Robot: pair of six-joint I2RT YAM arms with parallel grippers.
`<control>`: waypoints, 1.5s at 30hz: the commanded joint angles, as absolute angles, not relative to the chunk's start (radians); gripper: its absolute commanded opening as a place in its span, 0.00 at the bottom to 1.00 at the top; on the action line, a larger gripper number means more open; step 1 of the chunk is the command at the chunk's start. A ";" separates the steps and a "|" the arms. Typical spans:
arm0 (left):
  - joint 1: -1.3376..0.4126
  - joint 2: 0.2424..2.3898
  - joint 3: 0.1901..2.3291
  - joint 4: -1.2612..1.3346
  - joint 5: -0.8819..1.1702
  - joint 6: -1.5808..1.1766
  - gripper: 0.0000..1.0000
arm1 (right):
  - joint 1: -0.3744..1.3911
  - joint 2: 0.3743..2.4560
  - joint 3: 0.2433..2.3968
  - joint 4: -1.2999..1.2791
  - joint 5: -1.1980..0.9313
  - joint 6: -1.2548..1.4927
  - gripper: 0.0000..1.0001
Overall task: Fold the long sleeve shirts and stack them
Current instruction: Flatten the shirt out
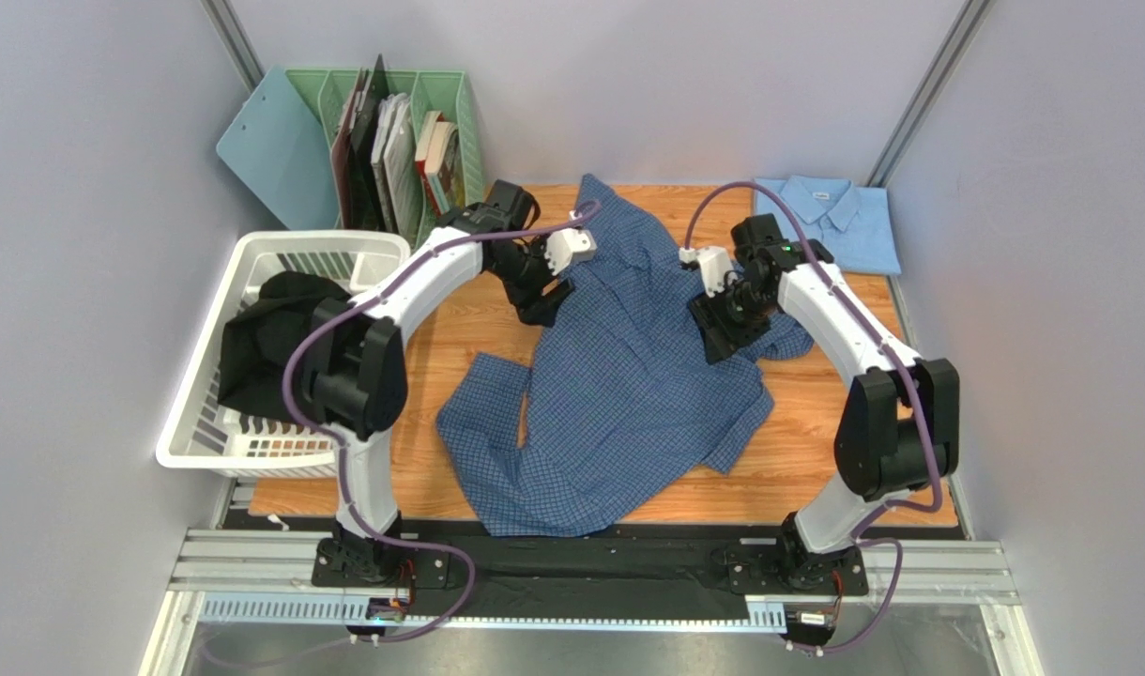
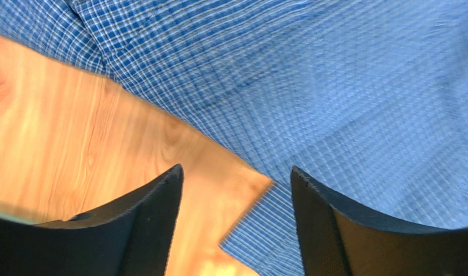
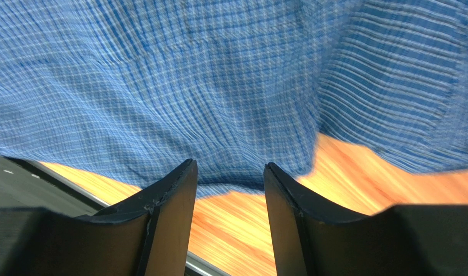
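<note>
your wooden table [image 1: 732, 451] carries everything. the biggest thing on it is the mid-blue checked shirt [image 1: 635, 380], spread loosely across the middle. it is rumpled, one sleeve trails toward the near left and the hem end points to the far edge. it is not yet folded.

at the left edge stands the white basket [image 1: 205, 409] with a dark garment [image 1: 275, 345] in it. in the far right corner the pale sky-blue shirt [image 1: 832, 218] lies folded flat, well apart from the checked one. i judge it to be the start of the stack.

the left gripper [image 1: 543, 296] hangs over the far left edge of the checked shirt. its wrist view shows the jaws wide apart with nothing between them, just bare wood and the cloth's edge below. the right gripper [image 1: 719, 331] sits over the far right part of the same shirt. its jaws are parted less widely and are also empty, with cloth and a strip of wood beyond.

so you look to be in the flattening and arranging step, between grasps. the next move calls for pinching a clean edge, such as a shoulder or sleeve, on each side, one layer only, then drawing the cloth flat before any fold.
</note>
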State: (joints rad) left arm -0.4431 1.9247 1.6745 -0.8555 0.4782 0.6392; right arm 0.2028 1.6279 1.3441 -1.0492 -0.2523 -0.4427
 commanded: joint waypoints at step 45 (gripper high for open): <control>-0.322 1.692 1.480 -1.068 0.592 0.528 0.82 | -0.072 2.088 1.884 -0.979 -0.195 -0.336 0.44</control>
